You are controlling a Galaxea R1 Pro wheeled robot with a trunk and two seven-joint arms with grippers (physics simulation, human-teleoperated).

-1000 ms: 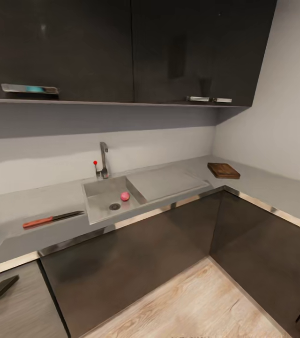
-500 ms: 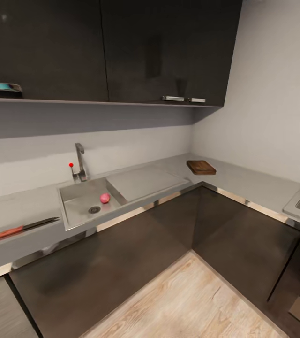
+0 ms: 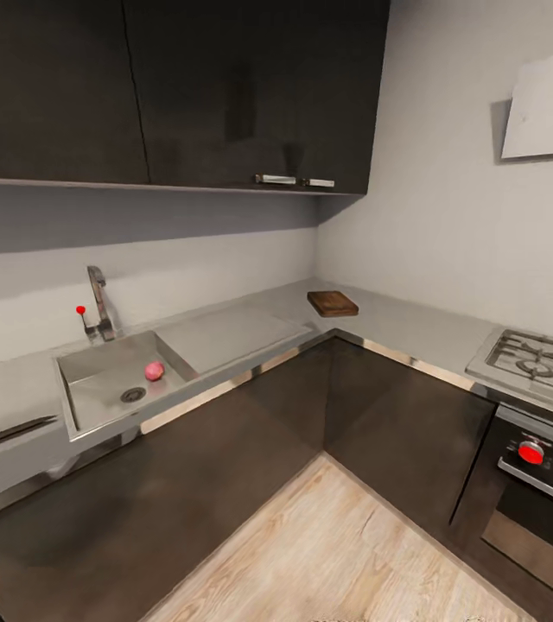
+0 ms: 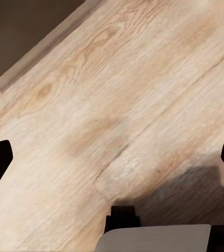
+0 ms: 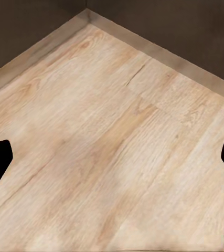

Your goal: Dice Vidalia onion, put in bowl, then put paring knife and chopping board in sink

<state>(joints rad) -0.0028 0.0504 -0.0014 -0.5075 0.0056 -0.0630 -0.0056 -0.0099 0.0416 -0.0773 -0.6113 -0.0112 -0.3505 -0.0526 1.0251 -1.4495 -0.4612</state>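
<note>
Head view: an L-shaped countertop (image 3: 225,324) runs along the far wall and turns at the corner toward the right. The sink (image 3: 95,406) sits at the left, its basin holding the Vidalia onion (image 3: 154,371), a small pinkish-red ball lying just beside the round drain (image 3: 132,395). The chrome tap (image 3: 99,302) and the red-knobbed lever (image 3: 80,310) stand at the far rim of the basin. The paring knife (image 3: 4,432) lies flat on the countertop left of the sink, its dark blade pointing toward the basin, the handle cut off by the picture's edge. The chopping board (image 3: 333,303) lies flat in the far corner, well apart from the sink. A gas hob (image 3: 540,358) and an oven with red knobs (image 3: 531,452) occupy the right side. Left wrist view: the left gripper (image 4: 112,163) hangs over pale wooden floor (image 4: 117,105), fingertips spread wide, nothing between them. Right wrist view: the right gripper (image 5: 112,160) is likewise wide and empty over the floor, near the cabinet plinth (image 5: 159,52).
</note>
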